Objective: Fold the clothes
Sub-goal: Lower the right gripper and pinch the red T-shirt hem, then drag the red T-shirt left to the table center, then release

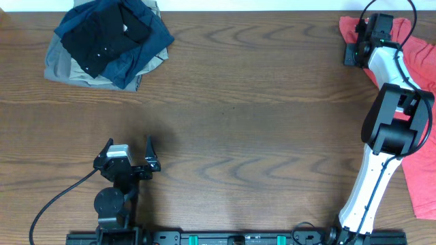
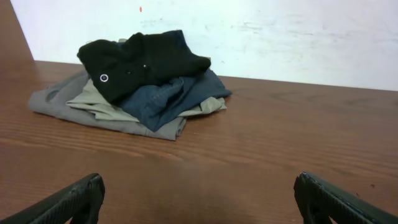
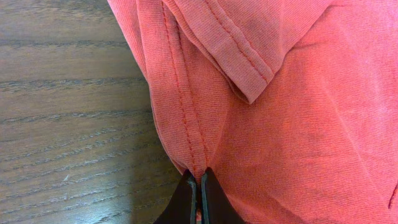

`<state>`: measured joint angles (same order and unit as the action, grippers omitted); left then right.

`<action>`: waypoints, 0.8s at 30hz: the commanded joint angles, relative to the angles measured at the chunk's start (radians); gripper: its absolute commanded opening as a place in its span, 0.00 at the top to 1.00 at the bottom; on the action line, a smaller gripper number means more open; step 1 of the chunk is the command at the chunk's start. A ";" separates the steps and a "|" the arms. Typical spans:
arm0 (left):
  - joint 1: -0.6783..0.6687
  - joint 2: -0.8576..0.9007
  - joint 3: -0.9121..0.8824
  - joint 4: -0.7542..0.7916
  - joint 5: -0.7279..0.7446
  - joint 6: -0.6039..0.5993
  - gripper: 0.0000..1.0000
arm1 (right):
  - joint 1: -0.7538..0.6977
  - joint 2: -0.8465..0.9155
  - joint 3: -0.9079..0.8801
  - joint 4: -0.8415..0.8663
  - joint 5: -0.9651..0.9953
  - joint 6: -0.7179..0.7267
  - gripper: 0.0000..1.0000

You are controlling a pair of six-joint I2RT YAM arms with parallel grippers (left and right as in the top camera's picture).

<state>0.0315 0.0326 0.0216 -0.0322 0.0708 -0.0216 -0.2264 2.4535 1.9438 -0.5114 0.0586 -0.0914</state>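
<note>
Right tool point(image 3: 198, 198) pinched tight on a seam of the coral T-shirt point(image 3: 298, 137), which lies at the counter point(image 1: 259, 102) far-right edge. Left tool point(image 2: 199, 202) spread wide, holding nothing, facing the folded pile point(image 2: 143, 81).

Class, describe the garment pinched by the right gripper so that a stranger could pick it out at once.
Start at the wooden table and go to its right edge. The coral-red T-shirt lies there, a stitched seam pinched in the shut right gripper. Unlike the black, navy and khaki pile at the far left corner, it is bright red and lies alone.
</note>
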 commanded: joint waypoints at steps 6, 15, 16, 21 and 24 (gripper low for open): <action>-0.002 -0.002 -0.018 -0.033 0.006 0.013 0.02 | 0.001 -0.119 -0.008 -0.031 -0.003 0.009 0.98; -0.002 -0.002 -0.018 -0.033 0.006 0.013 0.02 | 0.032 -0.217 -0.008 -0.051 -0.004 0.047 0.99; -0.002 -0.002 -0.018 -0.033 0.006 0.013 0.02 | 0.036 -0.221 -0.008 -0.053 -0.004 0.051 0.99; -0.002 -0.002 -0.018 -0.033 0.006 0.013 0.02 | 0.074 -0.243 -0.008 -0.072 -0.008 0.053 0.99; -0.002 -0.002 -0.018 -0.033 0.006 0.013 0.02 | 0.114 -0.270 -0.008 -0.080 -0.027 0.053 0.99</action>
<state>0.0315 0.0326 0.0216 -0.0322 0.0708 -0.0216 -0.1638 2.2375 1.9362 -0.5896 0.0589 -0.0547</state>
